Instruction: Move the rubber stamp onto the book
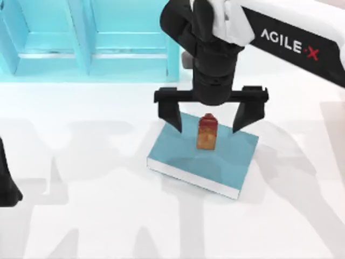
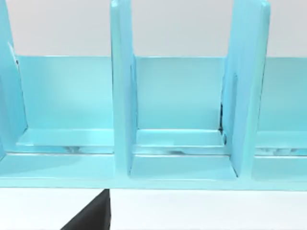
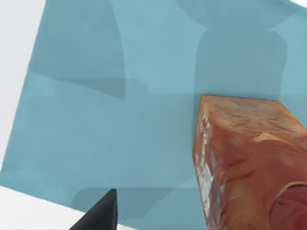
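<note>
A plain white bench (image 1: 108, 216) carries the book (image 1: 215, 162), with a light-blue shelf unit (image 1: 81, 43) behind it. The stamp (image 1: 207, 131) stands upright on the book's cover, between the spread fingers of the right end effector (image 1: 207, 124), which grips nothing. The left end effector (image 1: 8, 183) sits far left of the book; its opening cannot be told. The right wrist view shows the stamp's mottled side against the cover; the left wrist view shows the shelf's compartments.
</note>
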